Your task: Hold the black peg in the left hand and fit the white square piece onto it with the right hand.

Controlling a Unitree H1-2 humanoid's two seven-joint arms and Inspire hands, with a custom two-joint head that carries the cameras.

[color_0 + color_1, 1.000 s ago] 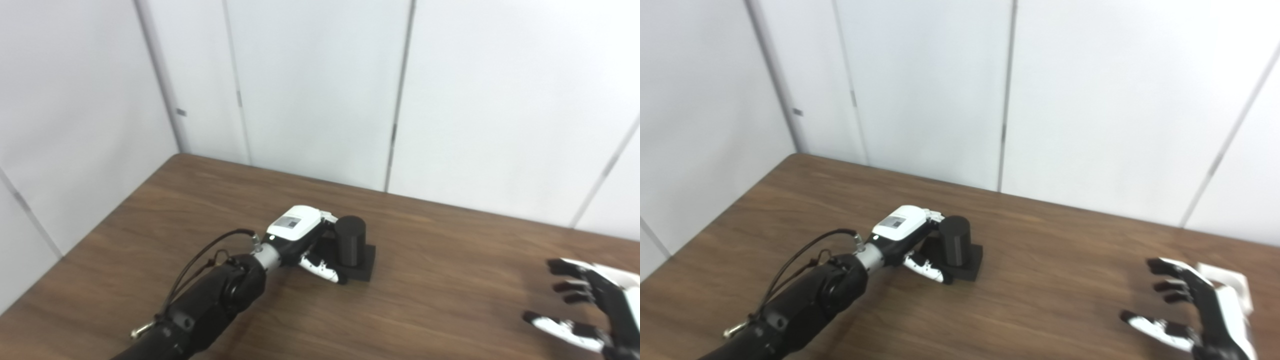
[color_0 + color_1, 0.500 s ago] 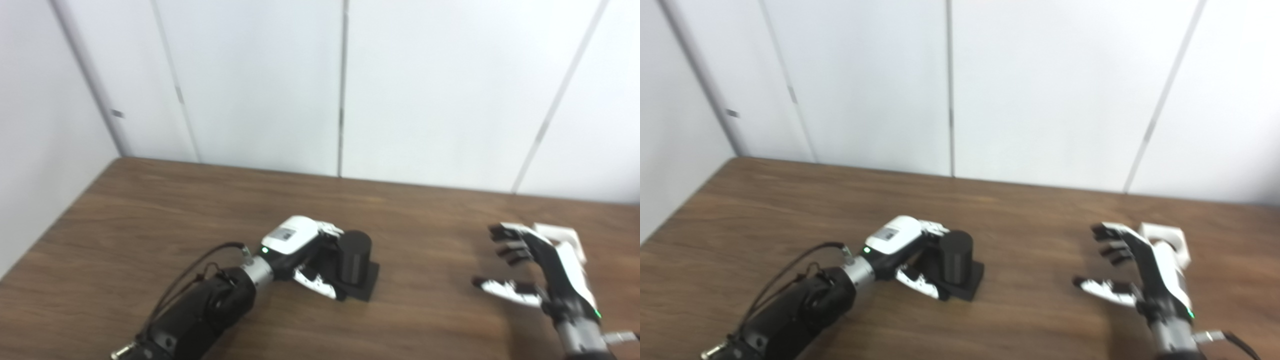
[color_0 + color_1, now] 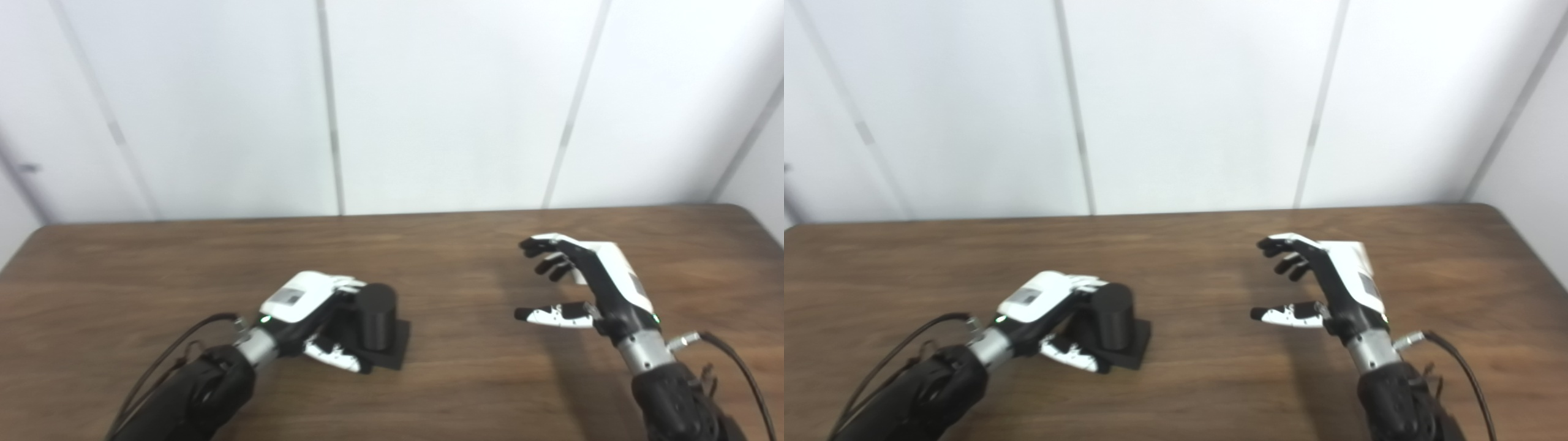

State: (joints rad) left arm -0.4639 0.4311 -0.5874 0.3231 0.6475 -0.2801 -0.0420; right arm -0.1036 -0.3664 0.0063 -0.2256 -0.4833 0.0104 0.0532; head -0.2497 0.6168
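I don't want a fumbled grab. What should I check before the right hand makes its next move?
1. Left hand wrapped around the peg: ok.
2. Peg upright on its base on the table: ok.
3. Right hand open and holding nothing: ok.
4. White square piece in sight: not ok, neither view shows it clearly.
5. Tabletop between the two hands free: ok.

Brown wood-grain table (image 3: 465, 373); white panelled wall (image 3: 447, 104) behind, grey vertical seams.
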